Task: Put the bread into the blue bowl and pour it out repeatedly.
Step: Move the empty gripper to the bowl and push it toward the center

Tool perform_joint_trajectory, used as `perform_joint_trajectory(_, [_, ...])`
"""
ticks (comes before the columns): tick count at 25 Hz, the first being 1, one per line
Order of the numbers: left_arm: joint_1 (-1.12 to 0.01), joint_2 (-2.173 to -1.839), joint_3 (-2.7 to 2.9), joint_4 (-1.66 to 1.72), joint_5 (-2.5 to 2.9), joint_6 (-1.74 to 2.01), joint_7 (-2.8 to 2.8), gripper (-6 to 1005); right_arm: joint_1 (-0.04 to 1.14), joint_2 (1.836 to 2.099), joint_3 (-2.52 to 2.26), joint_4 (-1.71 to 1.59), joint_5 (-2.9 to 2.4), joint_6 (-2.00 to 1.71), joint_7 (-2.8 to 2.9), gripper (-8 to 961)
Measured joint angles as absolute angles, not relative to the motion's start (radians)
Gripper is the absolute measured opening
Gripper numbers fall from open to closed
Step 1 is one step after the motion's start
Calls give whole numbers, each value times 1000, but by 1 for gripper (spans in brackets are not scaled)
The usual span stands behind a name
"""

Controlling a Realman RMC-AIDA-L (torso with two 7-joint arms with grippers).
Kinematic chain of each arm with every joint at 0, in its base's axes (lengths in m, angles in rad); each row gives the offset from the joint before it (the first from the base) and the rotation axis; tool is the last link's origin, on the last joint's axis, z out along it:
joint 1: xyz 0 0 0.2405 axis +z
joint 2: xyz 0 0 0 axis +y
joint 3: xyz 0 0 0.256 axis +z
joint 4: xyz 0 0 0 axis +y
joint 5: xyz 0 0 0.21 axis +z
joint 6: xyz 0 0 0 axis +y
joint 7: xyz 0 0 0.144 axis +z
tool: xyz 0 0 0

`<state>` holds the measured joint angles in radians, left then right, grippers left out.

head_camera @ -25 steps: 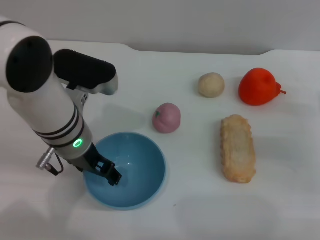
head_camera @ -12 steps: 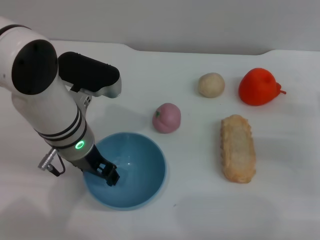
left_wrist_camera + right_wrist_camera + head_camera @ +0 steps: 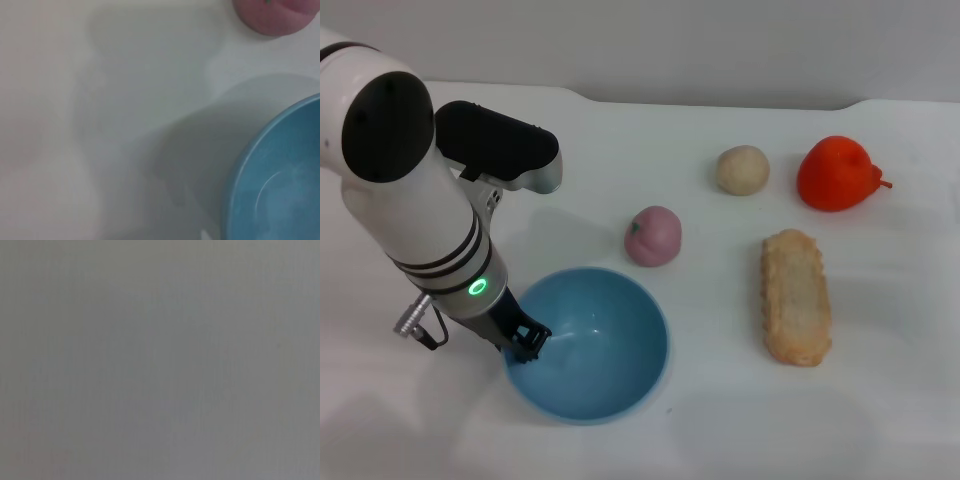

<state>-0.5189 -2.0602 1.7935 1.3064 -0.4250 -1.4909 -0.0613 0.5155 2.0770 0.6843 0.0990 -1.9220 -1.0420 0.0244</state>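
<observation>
Blue and glossy, the blue bowl sits on the white bench near the front in the head view, tipped a little so its opening faces up and toward the robot's right. At its rim on the robot's left, the left claw is closing on the bowl's edge — one dark finger inside, the other behind the wall. The bread lies flat, pale crumbly face up, well apart from that claw, on the far side of the bowl toward the robot's right. A pink round fruit rests just beyond the bowl; a beige ball and a red fruit lie farther back.

From the left wrist, part of the blue bowl fills one corner, its inside bare, with the pink round fruit at the picture's edge and bare bench between. The claw's fingers do not show here.

From the right wrist comes only flat grey — the right claw is out of sight.
</observation>
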Motion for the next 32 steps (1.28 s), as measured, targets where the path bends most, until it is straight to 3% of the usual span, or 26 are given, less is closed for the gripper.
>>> perform_joint_trajectory(1, [-520,-2060,1792,1306,-425,-1493,-61,211,516,2077,684,99,-1922,-1043,25,547])
perform_joint_trajectory(13, [-542,-2063,1767,1295,-436,-1500,-75,-2,514,2065,710,182,-1927,-1047,213,544])
perform_joint_trajectory(16, [-543,-2064,1754,1296,-446,-1498,-78,-1,522,2034,691,175,-1970,-1035,473,544])
perform_joint_trajectory(23, [-545,-2061,1700,1301,-483,-1469,-86,0,561,1910,685,62,-2353,-1008,1208,542])
perform_joint_trajectory(28, [-551,-2060,1667,1306,-487,-1443,-80,0,657,1874,577,-135,-2633,-1026,1596,541])
perform_joint_trajectory(32, [-550,-2059,1650,1308,-487,-1429,-78,0,727,1864,329,-266,-2697,-1095,1816,541])
